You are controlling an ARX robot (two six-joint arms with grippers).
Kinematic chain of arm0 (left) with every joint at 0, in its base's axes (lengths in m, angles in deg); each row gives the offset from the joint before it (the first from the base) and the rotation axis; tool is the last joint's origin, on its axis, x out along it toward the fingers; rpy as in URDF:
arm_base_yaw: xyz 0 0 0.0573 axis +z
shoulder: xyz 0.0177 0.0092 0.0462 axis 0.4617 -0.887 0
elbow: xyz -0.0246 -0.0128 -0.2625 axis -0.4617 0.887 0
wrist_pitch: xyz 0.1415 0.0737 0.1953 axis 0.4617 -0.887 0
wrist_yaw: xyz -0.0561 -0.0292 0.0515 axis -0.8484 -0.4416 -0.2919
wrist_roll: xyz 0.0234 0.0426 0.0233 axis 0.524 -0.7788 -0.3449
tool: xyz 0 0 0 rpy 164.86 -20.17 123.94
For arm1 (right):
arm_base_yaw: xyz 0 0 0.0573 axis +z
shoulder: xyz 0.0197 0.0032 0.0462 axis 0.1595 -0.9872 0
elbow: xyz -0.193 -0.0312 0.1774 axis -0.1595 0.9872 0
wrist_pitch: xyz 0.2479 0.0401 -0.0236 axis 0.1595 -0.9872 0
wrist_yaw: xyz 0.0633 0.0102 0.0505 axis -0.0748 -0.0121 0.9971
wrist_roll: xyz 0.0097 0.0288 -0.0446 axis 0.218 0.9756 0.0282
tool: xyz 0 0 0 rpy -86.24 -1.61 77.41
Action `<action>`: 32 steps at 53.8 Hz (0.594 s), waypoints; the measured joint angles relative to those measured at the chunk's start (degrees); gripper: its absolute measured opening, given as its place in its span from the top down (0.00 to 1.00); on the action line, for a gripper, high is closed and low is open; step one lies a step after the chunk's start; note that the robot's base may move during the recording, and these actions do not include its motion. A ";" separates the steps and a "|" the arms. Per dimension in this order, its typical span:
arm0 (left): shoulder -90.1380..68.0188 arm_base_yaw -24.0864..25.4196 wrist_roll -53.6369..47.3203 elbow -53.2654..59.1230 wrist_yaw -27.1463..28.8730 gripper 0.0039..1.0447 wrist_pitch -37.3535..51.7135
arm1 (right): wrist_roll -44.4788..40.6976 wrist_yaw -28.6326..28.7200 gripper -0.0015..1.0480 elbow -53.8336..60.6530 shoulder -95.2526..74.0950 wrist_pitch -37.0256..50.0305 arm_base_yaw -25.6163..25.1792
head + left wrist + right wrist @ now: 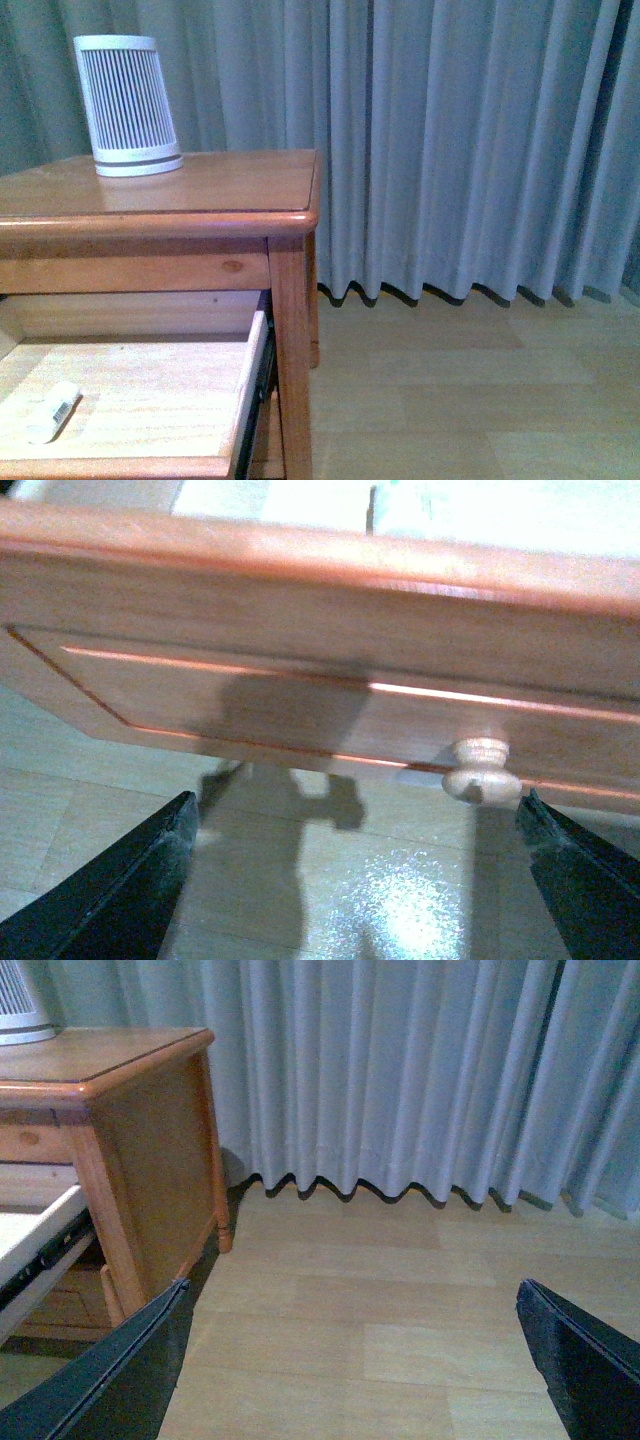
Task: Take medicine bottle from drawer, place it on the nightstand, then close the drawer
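Curtains [470, 150] hang behind the nightstand [230, 190], whose drawer [150, 390] stands open with the medicine bottle [54, 410] lying inside; our left gripper [355, 810] and right gripper [352, 1290] gape empty, so we judge lifting, placing and closing all remain.

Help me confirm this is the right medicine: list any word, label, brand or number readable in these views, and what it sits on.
Small white plastic medicine bottle in the open pale-wood drawer: label patch with dark barcode-like stripes, too small and blurred to read.
Tall white slatted device on the glossy honey-brown nightstand: no text visible.
No readable text anywhere else.
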 joint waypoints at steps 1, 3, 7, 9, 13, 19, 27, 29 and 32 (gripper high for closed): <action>3.13 0.22 0.04 -0.48 -0.92 0.06 -3.08 | 0.00 0.00 0.07 0.00 0.00 0.00 0.00; 8.07 0.26 0.15 -1.42 -2.36 0.06 -8.09 | 0.00 0.00 0.07 0.00 0.00 0.00 0.00; 19.43 -0.17 1.81 -4.35 -6.54 0.06 -19.28 | 0.02 0.00 0.07 0.00 0.00 0.00 0.00; 24.13 -0.59 3.06 -5.92 -8.11 0.06 -23.91 | 0.00 0.00 0.07 0.00 0.00 0.00 0.00; 38.60 -4.83 4.90 -8.92 -3.39 0.12 -29.11 | 0.00 -0.02 0.07 0.00 0.00 0.00 0.00; 53.68 -11.02 4.52 -6.49 6.21 0.40 -26.18 | 0.00 -0.02 0.07 0.00 0.00 0.00 0.00; 56.08 -11.32 4.39 -1.05 6.19 0.65 -26.10 | 0.02 -0.24 0.07 0.00 0.00 0.00 0.02; 56.68 -11.37 4.35 -0.44 6.25 0.70 -26.01 | 0.02 -0.24 0.07 0.00 0.00 0.00 0.02; 58.27 -11.32 4.35 0.87 6.64 0.82 -25.92 | 0.02 -0.20 0.07 0.00 0.00 0.00 0.02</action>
